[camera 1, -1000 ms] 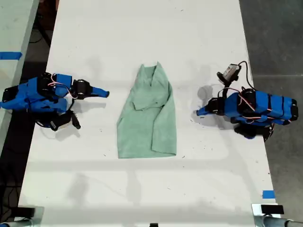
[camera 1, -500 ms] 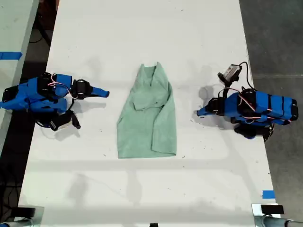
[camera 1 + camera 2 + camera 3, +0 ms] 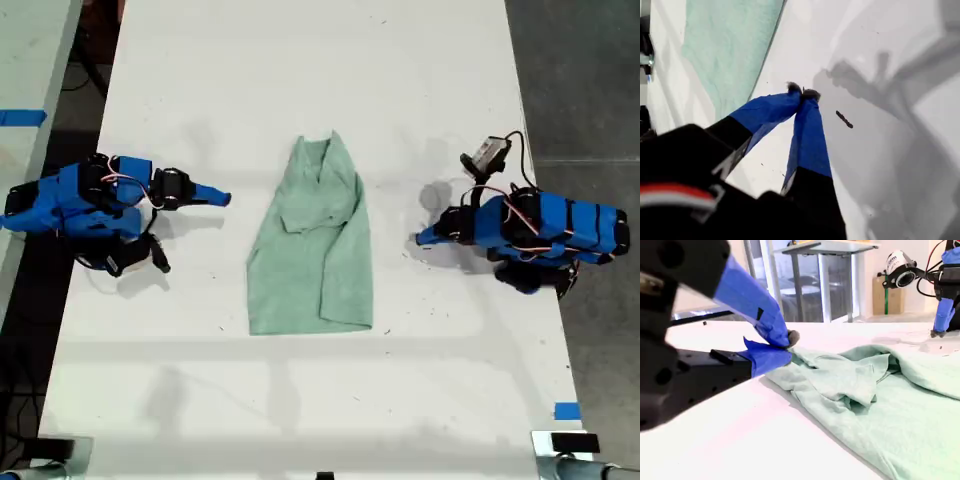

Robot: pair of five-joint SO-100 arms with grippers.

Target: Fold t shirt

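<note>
The t shirt [image 3: 310,250] is a pale mint-green garment lying partly folded in the middle of the white table [image 3: 300,70], narrow at its far end and wider toward the near end. My first gripper [image 3: 422,238] is on the arm at the exterior view's right. It is shut, empty, low over the table and a little way from the t shirt's [image 3: 725,45] edge; its tips [image 3: 802,91] meet. My second gripper [image 3: 222,198] is on the arm at the exterior view's left. It is shut [image 3: 787,340], holds nothing, and stands short of the t shirt's [image 3: 880,395] rumpled collar end.
The table runs the length of the exterior view, with dark floor along its right edge and another table [image 3: 25,60] past its left edge. Blue tape marks [image 3: 566,411] sit near the front right corner. A small dark speck [image 3: 844,119] lies by my first gripper.
</note>
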